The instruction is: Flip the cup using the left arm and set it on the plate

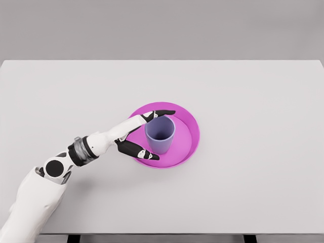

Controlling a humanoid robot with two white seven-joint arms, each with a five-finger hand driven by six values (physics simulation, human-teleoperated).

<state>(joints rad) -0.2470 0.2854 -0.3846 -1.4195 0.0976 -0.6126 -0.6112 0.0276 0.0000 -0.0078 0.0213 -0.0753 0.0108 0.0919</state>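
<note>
A blue-purple cup [160, 134] stands upright, mouth up, on the magenta plate [188, 132] near the table's middle. My left hand [150, 134] reaches in from the lower left and sits at the cup's left side. Its fingers [161, 113] stretch along the cup's far side and its thumb [143, 153] lies along the near side. The fingers are spread around the cup rather than closed tight, and I cannot tell whether they touch it. The right arm is out of view.
The white table [263, 177] stretches wide on all sides of the plate. Its front edge runs along the bottom of the head view.
</note>
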